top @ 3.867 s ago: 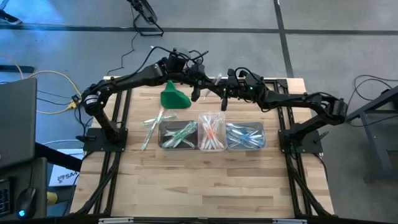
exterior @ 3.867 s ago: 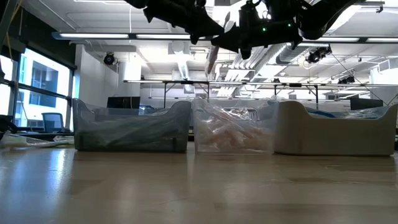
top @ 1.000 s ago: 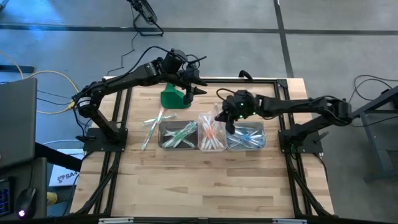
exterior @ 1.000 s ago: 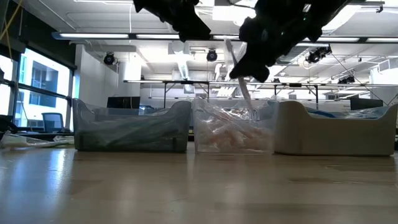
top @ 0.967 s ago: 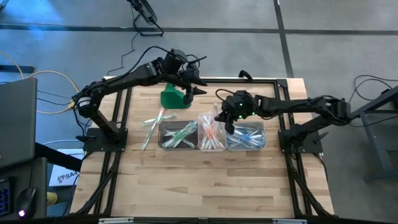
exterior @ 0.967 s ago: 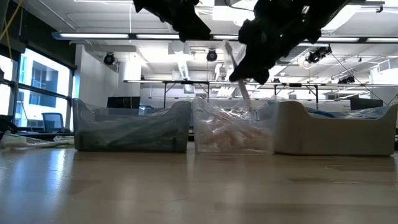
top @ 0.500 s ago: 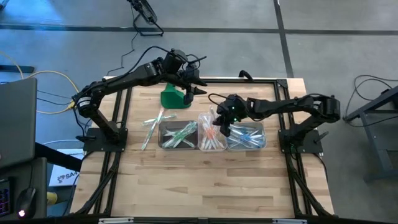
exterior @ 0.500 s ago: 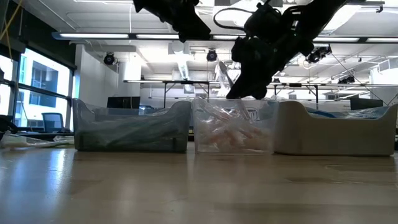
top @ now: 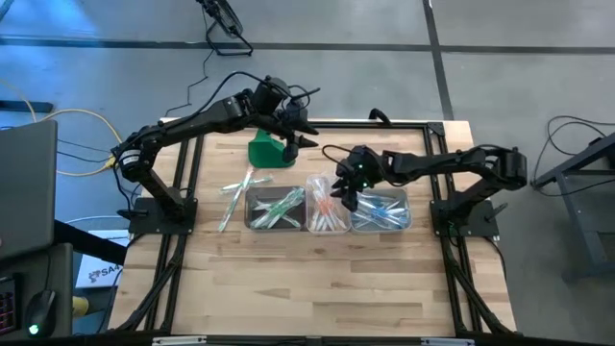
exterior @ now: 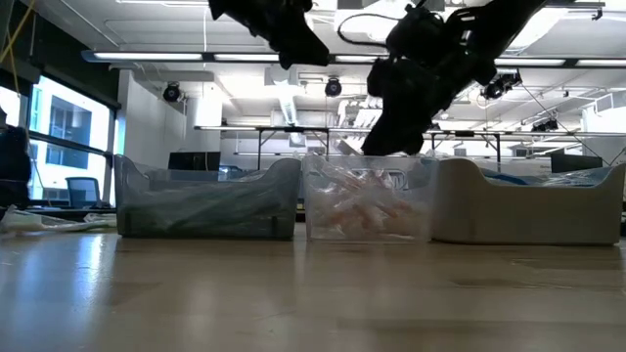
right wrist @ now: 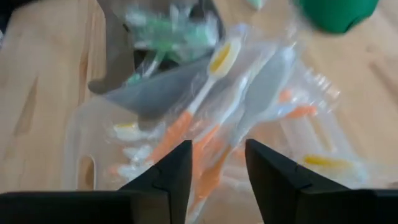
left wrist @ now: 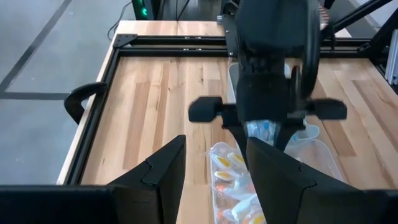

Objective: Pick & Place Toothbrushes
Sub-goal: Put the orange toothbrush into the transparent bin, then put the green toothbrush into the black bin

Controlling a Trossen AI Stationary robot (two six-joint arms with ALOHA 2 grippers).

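Sorting well along, I judge: three tubs (top: 328,210) mid-surface hold most toothbrushes (top: 327,205); a few loose ones (top: 233,192) lie at nine o'clock. Right gripper (top: 342,197) over the middle tub, jaws parted, orange brush (right wrist: 186,118) beneath; left gripper (top: 294,144), jaws partly open, empty, by the green lump (top: 269,152) at eleven.

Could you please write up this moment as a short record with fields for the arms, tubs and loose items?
right gripper: above the middle tub, fingers apart, holding nothing
left gripper: open, over the green lump at the table's far side
left tub: green toothbrushes
middle tub: orange toothbrushes
right tub: blue toothbrushes
loose toothbrushes: on the table left of the tubs
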